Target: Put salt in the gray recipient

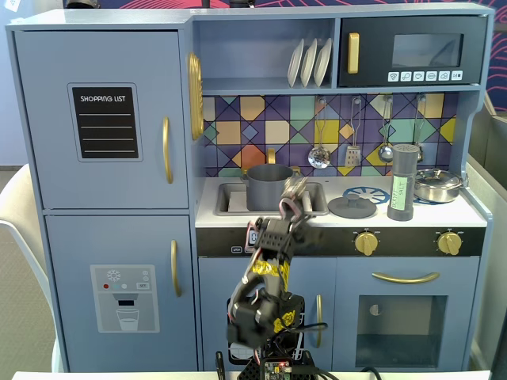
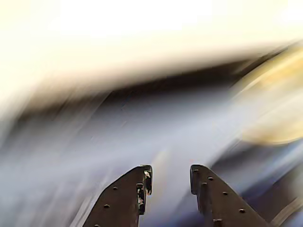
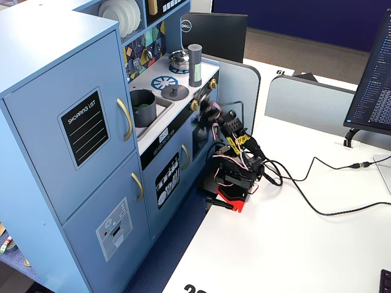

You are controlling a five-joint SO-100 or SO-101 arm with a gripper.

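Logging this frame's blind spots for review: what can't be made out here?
- Wrist view: all but the gripper is motion-blurred; nothing identifiable.
- Gray pot: its contents are hidden by its wall in a fixed view; something green shows in another, too small to identify.
- Salt shaker: label lettering too small.
- Gripper: blurred in both fixed views.

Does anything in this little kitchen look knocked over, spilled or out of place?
Nothing looks spilled or toppled. The salt shaker stands upright on the counter, the gray pot sits in the sink, and its lid lies on the counter apart from it. Only the wrist view and the gripper in the fixed views are blurred.
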